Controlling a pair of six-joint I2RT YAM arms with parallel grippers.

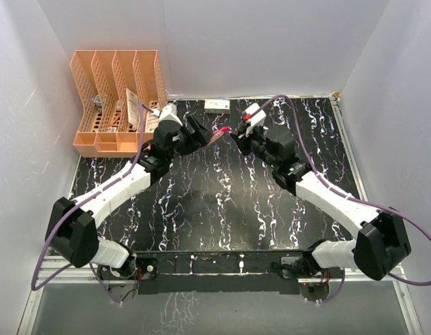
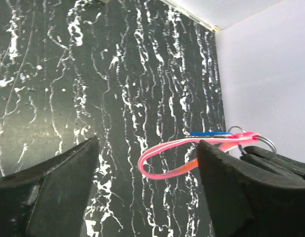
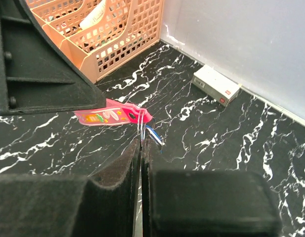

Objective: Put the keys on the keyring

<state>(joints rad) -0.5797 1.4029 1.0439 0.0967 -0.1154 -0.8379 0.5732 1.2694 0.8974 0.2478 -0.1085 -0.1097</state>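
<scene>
The pink-red keyring strap (image 1: 218, 134) hangs in the air between my two grippers at the back middle of the table. My right gripper (image 3: 142, 142) is shut on the thin ring (image 3: 141, 124) at the strap's (image 3: 110, 116) end. The blue-headed key (image 3: 154, 136) sits at that ring, beside my fingertips. My left gripper (image 2: 148, 144) is open, with the strap's loop (image 2: 160, 159) between its fingers, touching neither. The blue key (image 2: 209, 133) and the ring (image 2: 267, 143) also show there. I cannot make out the whitish-silver key.
An orange file organizer (image 1: 118, 101) with papers stands at the back left. A small white box (image 1: 217, 105) lies against the back wall, also in the right wrist view (image 3: 216, 86). White walls enclose the black marbled table (image 1: 222, 209).
</scene>
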